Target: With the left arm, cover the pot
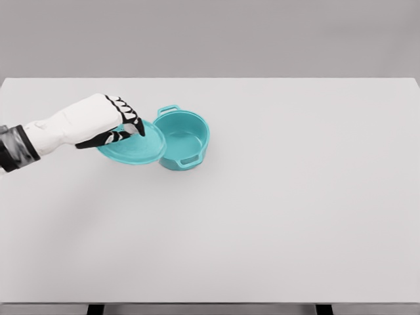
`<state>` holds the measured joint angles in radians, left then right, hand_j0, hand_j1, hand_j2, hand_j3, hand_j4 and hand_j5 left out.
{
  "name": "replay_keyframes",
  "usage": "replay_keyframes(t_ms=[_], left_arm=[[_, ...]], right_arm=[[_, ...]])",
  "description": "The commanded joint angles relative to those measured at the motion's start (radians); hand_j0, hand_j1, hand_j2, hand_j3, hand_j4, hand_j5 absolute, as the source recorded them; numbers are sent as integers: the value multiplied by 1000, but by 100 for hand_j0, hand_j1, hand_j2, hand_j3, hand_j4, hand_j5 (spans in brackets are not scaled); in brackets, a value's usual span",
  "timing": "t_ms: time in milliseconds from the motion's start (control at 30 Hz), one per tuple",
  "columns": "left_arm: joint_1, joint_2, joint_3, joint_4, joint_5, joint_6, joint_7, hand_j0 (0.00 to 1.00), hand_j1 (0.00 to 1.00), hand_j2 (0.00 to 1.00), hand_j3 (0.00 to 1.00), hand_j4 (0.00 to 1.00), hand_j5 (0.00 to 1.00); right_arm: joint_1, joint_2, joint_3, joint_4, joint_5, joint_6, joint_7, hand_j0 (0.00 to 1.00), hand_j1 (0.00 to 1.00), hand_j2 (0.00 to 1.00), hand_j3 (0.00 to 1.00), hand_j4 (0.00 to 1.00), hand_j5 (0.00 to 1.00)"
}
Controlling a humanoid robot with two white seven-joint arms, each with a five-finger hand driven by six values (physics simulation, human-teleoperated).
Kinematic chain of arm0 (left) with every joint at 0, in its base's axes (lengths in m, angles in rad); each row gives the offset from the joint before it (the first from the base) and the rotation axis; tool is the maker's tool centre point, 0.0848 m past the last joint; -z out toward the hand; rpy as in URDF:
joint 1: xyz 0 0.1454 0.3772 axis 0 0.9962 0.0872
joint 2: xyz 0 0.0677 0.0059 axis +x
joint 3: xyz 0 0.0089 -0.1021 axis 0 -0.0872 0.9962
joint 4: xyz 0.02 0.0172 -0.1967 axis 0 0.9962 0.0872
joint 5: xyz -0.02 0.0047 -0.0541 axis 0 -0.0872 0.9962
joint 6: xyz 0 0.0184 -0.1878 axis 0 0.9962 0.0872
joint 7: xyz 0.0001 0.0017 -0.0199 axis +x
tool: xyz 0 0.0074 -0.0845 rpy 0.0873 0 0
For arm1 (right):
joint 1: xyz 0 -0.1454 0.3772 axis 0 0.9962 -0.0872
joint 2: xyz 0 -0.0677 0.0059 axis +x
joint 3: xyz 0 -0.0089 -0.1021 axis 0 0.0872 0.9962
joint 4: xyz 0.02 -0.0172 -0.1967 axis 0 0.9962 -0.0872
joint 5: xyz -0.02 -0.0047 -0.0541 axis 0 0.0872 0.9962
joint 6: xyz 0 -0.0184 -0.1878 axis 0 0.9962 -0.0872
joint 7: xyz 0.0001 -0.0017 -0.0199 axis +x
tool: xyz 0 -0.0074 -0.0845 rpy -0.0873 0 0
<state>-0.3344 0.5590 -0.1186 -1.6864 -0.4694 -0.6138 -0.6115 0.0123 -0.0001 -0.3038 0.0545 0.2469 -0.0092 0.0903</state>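
White table [275,216], teal pot [183,139] on it, left of ctr

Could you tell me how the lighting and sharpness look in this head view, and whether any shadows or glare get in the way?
Head view: lighting is soft and even, with no glare on the white table; only a faint shadow shows beneath the lid that the left hand holds beside the open pot; the render is slightly soft at edges, with no visible distortion.
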Motion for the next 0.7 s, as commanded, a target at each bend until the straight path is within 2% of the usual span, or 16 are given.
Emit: replay_keyframes(t_ms=[0,333,500,667], left_arm=[[-2,-14,-1,4,3,3,1,48,48,48,48,48,48],[-5,-53,-4,30,-2,3,1,48,48,48,48,48,48],[-32,-82,-18,65,-21,3,1,48,48,48,48,48,48],[-34,-111,-23,76,-25,3,1,48,48,48,48,48,48]], right_arm=[[0,0,0,1,0,0,0,100,100,100,100,100,100],[0,0,0,1,0,0,0,100,100,100,100,100,100],[-2,0,0,-1,0,0,0,100,100,100,100,100,100],[-2,0,0,-1,0,0,0,100,100,100,100,100,100]])
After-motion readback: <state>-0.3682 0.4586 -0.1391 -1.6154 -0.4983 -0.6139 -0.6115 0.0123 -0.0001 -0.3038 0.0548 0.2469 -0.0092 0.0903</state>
